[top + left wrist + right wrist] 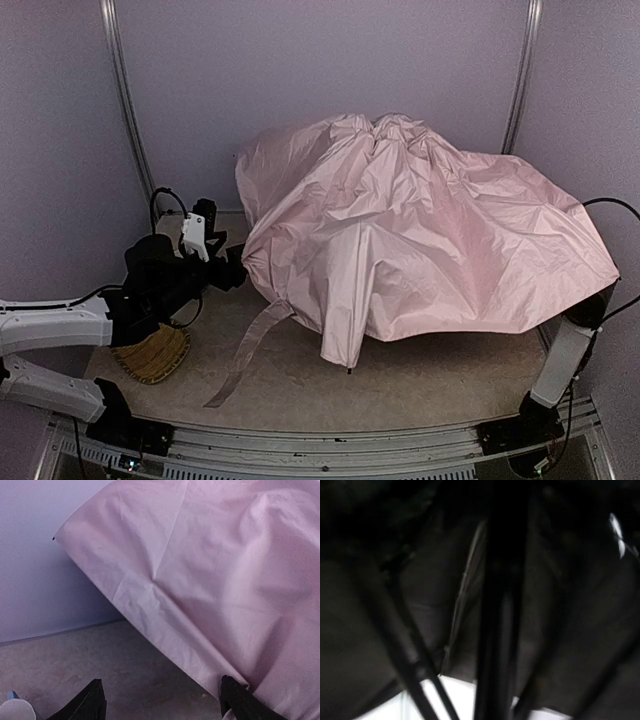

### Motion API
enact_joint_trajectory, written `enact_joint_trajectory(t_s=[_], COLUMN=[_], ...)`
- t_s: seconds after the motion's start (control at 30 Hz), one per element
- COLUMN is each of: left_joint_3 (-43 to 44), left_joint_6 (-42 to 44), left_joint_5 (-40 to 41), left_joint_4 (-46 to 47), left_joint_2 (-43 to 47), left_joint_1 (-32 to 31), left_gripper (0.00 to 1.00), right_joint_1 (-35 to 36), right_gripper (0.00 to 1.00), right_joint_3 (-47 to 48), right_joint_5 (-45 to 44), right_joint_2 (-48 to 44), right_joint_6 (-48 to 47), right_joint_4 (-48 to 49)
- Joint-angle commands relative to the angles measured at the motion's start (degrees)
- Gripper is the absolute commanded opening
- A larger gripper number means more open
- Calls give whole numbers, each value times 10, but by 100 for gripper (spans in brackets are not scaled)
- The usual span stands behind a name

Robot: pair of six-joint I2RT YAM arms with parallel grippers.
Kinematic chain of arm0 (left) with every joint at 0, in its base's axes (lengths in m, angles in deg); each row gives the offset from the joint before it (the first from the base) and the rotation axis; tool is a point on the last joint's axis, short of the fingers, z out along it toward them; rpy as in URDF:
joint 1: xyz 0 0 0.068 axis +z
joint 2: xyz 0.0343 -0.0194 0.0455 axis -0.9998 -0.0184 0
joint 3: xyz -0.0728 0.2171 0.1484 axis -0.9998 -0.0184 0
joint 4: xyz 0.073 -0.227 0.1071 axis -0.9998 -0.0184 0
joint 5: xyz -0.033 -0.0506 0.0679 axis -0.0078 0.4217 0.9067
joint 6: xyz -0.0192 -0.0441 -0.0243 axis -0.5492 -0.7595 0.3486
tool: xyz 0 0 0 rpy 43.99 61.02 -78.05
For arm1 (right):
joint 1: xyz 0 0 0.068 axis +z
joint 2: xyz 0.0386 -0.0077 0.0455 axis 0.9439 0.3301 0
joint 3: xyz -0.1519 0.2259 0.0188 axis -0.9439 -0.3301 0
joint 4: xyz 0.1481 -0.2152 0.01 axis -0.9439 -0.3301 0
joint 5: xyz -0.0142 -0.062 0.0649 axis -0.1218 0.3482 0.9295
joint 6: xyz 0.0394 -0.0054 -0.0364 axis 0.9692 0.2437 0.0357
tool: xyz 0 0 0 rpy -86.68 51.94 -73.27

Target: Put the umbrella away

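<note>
The umbrella is held up over the counter. By its edge the left jaws stand wide. The right jaws: cannot tell.

Enclosed at back and both sides by plain, matt, pale lilac wall. Framed at the back corners by two thin metal poles: left pole and right pole, both leaning slightly inward toward the bottom. Floored with a tan, mottled tabletop; joined to the wall along a straight seam, as seen in the left wrist view. Edged on the near side by a metal rail. Lit softly and evenly, with a faint violet cast.
</note>
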Motion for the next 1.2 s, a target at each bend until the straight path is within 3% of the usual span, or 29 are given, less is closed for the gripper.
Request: enact_joint_trajectory(t_s=[0.0, 0.1, 0.33, 0.47, 0.63, 0.87, 1.17], left_joint_3=[-45, -50, -24, -24, -40, -70, -95], left_joint_6=[-46, -33, -16, -7, 8, 24, 31], left_joint_5=[-59, -72, -75, -77, -76, -66, -103], left_joint_4=[92, 112, 105, 99, 98, 91, 46], left_joint_2=[-69, -110, -132, -111, -76, -33, 0], left_joint_1=[-1, -16, -42, -52, -56, -49, 5], left_gripper=[76, 75, 76, 76, 76, 82, 88], right_joint_1=[32, 37, 43, 24, -7, -39, -131], right_gripper=[0, 0, 0, 0, 0, 0, 0], right_joint_3=[-146, -177, -184, -197, -184, -87, -79], right_joint_5=[91, 87, 36, 31, 51, 55, 70], right_joint_2=[163, 214, 150, 74, -65, -234, -360], right_joint_6=[-8, -8, -72, -58, -67, -108, -118], right_joint_4=[185, 287, 210, 186, 75, -168, -316])
